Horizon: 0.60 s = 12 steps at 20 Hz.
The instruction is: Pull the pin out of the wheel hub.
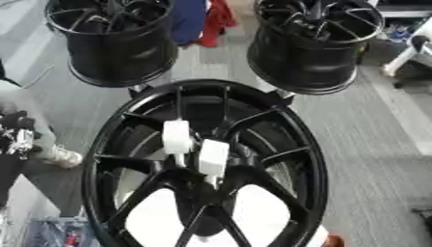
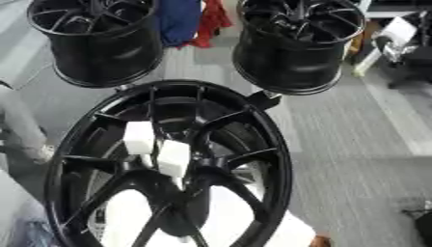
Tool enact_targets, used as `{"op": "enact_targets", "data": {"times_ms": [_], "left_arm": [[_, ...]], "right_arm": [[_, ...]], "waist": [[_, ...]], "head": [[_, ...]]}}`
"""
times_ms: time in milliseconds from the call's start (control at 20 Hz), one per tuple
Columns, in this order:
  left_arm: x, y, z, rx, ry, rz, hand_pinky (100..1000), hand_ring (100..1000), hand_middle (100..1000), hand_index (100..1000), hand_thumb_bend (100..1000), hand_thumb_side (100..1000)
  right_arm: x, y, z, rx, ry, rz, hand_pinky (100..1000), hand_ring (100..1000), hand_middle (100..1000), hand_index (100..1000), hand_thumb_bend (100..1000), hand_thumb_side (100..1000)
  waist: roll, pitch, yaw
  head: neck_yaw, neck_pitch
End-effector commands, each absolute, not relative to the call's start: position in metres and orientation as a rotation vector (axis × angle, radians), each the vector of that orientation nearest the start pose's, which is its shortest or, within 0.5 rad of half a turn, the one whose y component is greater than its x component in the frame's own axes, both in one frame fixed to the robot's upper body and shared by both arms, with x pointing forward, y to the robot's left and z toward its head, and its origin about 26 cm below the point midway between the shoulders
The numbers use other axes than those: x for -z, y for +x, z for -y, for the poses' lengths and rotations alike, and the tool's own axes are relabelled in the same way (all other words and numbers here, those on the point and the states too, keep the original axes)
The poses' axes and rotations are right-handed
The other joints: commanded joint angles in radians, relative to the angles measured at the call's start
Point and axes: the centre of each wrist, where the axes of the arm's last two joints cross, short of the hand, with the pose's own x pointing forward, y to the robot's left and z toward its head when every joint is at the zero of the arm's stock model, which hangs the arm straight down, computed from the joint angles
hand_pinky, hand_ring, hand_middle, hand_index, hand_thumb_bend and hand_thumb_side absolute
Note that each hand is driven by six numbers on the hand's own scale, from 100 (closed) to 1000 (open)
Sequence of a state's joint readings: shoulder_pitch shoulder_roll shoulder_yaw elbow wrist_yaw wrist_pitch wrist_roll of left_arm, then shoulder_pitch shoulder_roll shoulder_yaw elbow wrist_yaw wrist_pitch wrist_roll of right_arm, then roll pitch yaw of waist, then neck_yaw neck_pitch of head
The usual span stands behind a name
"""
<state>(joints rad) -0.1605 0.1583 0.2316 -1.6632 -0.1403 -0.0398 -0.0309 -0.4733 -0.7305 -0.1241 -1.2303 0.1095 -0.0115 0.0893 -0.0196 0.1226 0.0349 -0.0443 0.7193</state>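
Note:
A large black wheel hub (image 1: pixel 310 159) with thin spokes lies right in front of me. Two white pins stand side by side near its centre, one (image 1: pixel 176 137) to the left and a little farther back, the other (image 1: pixel 213 157) beside it on the right. Each has a white blocky top and a thin stem going down between the spokes. A black shape with silver specks at the left edge looks like my left hand (image 1: pixel 15 136), well apart from the pins. My right hand shows in no view. Nothing touches either pin.
Two more black wheels stand behind, one at the back left (image 1: pixel 118 43) and one at the back right (image 1: pixel 312 48), with red and blue cloth (image 1: pixel 202 19) between them. A white shoe (image 1: pixel 60 157) is on the grey floor at the left.

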Motion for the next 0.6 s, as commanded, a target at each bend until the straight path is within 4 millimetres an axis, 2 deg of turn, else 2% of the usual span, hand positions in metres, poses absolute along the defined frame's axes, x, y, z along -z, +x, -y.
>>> {"op": "enact_targets", "data": {"times_ms": [50,150,250,400,600], "left_arm": [[-0.086,0.311,-0.327,0.122,0.399,1.878,524,625,672,801,148,548],[-0.085,0.311,-0.326,0.116,0.397,1.877,524,625,672,801,148,548],[-0.084,0.311,-0.325,0.117,0.393,1.876,524,625,672,801,148,548],[-0.083,0.311,-0.324,0.125,0.382,1.875,524,625,673,800,148,549],[-0.08,0.31,-0.32,0.135,0.362,1.866,524,626,672,800,148,550]], "right_arm": [[-0.165,0.359,0.465,-0.438,-0.833,1.64,724,784,871,911,526,326],[-0.134,0.348,0.473,-0.347,-0.84,1.571,734,797,886,917,539,341],[-0.114,0.336,0.474,-0.27,-0.849,1.557,732,798,887,915,550,358],[-0.092,0.316,0.469,-0.157,-0.855,1.599,706,769,852,897,538,355],[-0.067,0.291,0.451,-0.058,-0.819,1.684,654,712,788,864,483,315]], "waist": [[0.002,-0.011,0.0],[0.008,-0.013,-0.003],[0.01,-0.017,0.0],[0.009,-0.022,0.011],[0.007,-0.03,0.027]], "head": [[0.001,-0.012],[0.004,-0.011],[0.0,-0.01],[-0.011,-0.007],[-0.024,0.0]]}}
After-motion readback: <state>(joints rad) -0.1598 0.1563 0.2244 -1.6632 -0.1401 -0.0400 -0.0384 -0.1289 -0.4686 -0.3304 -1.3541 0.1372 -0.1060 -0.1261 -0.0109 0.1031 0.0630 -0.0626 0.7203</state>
